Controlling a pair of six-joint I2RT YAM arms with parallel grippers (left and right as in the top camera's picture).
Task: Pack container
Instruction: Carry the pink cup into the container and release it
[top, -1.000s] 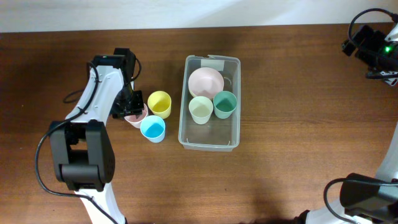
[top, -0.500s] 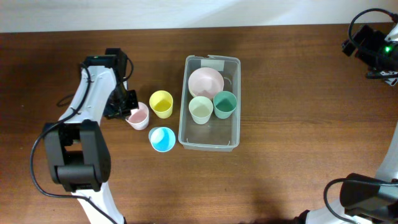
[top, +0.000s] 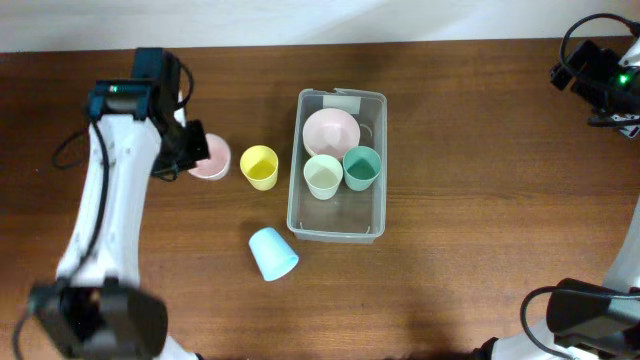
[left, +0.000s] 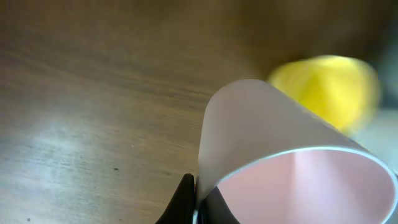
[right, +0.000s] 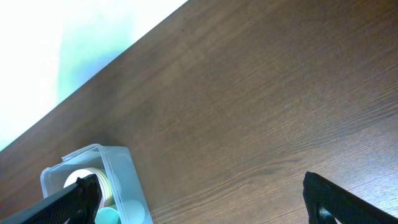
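- The left gripper (top: 196, 156) has its jaws clamped on the wall of the pink cup (top: 211, 158). The cup looks raised off the table (top: 450, 270), though the blurred wrist view leaves that unsure.
- The yellow cup (top: 258, 167) stands upright just right of the pink one, between it and the bin.
- The blue cup (top: 272, 253) lies tipped on its side near the bin's near-left corner.
- The container (top: 296, 215) lies to the right of the left jaws, its long axis running far to near and its label (top: 343, 101) at the far end. A pink bowl (top: 331, 131), a pale green cup (top: 323, 176) and a teal cup (top: 362, 167) fill its far part. The near part is bare.
- The right gripper (right: 199, 186) hangs by the far right corner with its jaws apart and empty, well apart from the bin, so the left arm is nearer.
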